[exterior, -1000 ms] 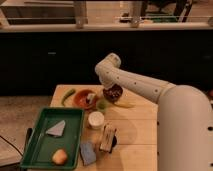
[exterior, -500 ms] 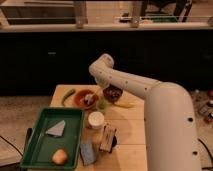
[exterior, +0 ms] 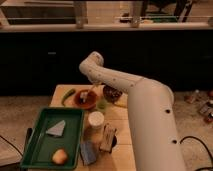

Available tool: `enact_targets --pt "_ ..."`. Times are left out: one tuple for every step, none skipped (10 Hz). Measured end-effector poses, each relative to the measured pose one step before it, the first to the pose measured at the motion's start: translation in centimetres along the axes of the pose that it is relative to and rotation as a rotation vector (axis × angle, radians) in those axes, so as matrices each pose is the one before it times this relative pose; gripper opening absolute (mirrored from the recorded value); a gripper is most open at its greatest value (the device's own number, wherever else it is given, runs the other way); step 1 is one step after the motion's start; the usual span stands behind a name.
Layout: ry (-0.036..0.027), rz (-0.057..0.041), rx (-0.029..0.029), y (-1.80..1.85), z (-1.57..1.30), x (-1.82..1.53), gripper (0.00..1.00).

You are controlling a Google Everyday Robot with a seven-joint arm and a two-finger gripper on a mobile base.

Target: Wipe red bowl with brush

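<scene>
The red bowl (exterior: 84, 99) is a shallow orange-red bowl at the back of the wooden table, left of centre. My arm reaches from the lower right, bends above the table's far edge and comes down over the bowl. My gripper (exterior: 91, 88) sits just above the bowl's right rim and is partly hidden by the arm. The brush (exterior: 88, 92) is a slim pale stick slanting from the gripper down into the bowl, its whitish head resting inside the bowl.
A dark maroon bowl (exterior: 113, 93) stands right of the red bowl. A green pepper (exterior: 68, 96) lies to its left. A white cup (exterior: 95, 120), a tan block (exterior: 107, 137) and a blue sponge (exterior: 89, 151) stand nearer. A green tray (exterior: 36, 142) fills the front left.
My arm's bend has swung to the left, and the gripper with the brush has shifted left over the red bowl. The other things have not moved.
</scene>
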Motion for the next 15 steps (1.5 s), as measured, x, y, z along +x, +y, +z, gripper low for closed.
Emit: enact_targets --pt "-0.00974 -0.0224 0.0037 -0.218 -0.074 -0.68 0.09" --pt "-0.01153 -0.02157 0.00862 -0.282 -0.321 -0.893 0.09" --pt "-0.01128 -0.01854 0.0073 0.269 -0.338 -0.628 0.09" --pt "-0.00615 -0.01653 0.0055 0.651 -0.496 -0.359 0.09" --pt "-0.002 -0.01381 0.0002 0.721 -0.327 -0.302 0.09" --pt "0.00006 -0.0219 -0.0015 0.73 -0.408 -0.567 0.09" --pt "0.00219 -0.01069 -0.00669 0.577 -0.045 -0.188 0.09" --pt "0.00498 -0.00011 -0.00654 0.707 0.001 0.338 0.09" --pt "0.00917 0.00511 -0.01213 0.808 0.064 0.668 0.09" --pt "0.01528 0.01098 -0.01572 0.859 0.18 0.997 0.09" --pt "0.01208 0.00968 -0.00819 0.123 0.204 0.578 0.09" --pt "0.0069 0.00513 -0.00368 -0.033 0.084 0.28 0.09" --pt "0.01936 0.01521 -0.00704 -0.355 0.296 0.927 0.09" --pt "0.01496 0.01175 -0.00265 -0.674 0.322 0.708 0.09" --pt "0.00995 0.00526 -0.00053 -0.528 0.16 0.308 0.09"
